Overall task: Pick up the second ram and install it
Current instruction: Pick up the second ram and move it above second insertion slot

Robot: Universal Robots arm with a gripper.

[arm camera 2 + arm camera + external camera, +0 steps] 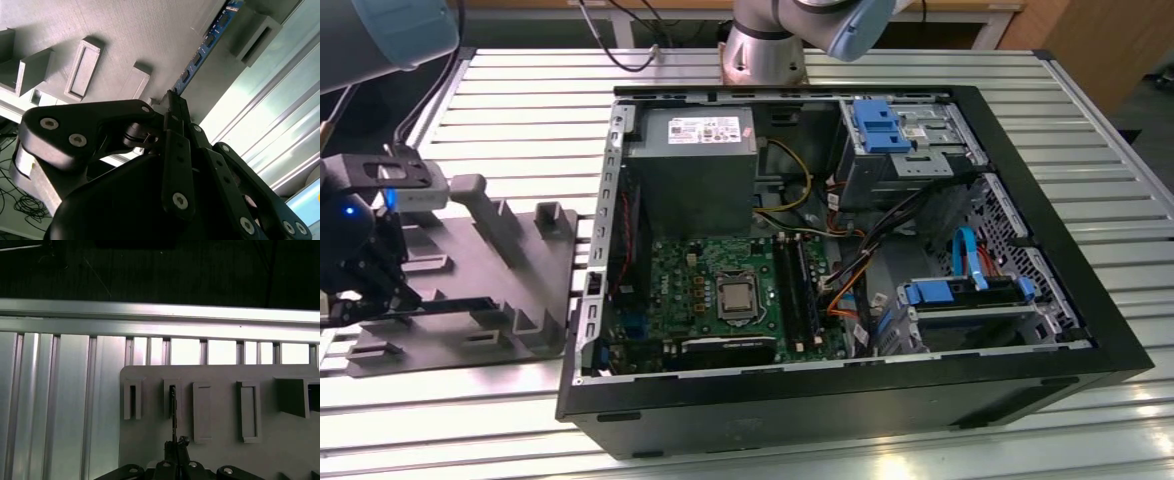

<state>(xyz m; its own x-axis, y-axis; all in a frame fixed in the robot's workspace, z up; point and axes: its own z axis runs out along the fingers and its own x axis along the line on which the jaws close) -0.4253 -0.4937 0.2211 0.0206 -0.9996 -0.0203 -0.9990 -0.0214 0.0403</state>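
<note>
The second ram (205,47) stands on its long edge in the grey holder tray (125,35), a thin dark board with a blue-tinted edge and a row of chips. Its far end is seated in a raised slotted block of the tray, and its near end runs in between the fingers (177,130). In the first wrist view it appears edge-on as a narrow dark line rising out of the gripper (176,444) into one of the slotted blocks. The fingers are drawn almost together and, as far as I can judge, are pinched across the two flat faces of the stick at that near end. The stick is not lifted and sits in its tray slots. It looks very light and stiff, but thin enough to be fragile. It would flex or crack if levered sideways, and the chips and the contact edge along its lower side are best left untouched. A hold across the faces near the upper edge suits it, though with the grip so near one end the smooth board may well pivot. The tray lies on the slatted aluminium counter (520,100), toward the exterior view's left. Just beside it, toward that view's right, lies the open computer case (854,400), with the motherboard (707,290) and its long black slots (797,285) exposed.
</note>
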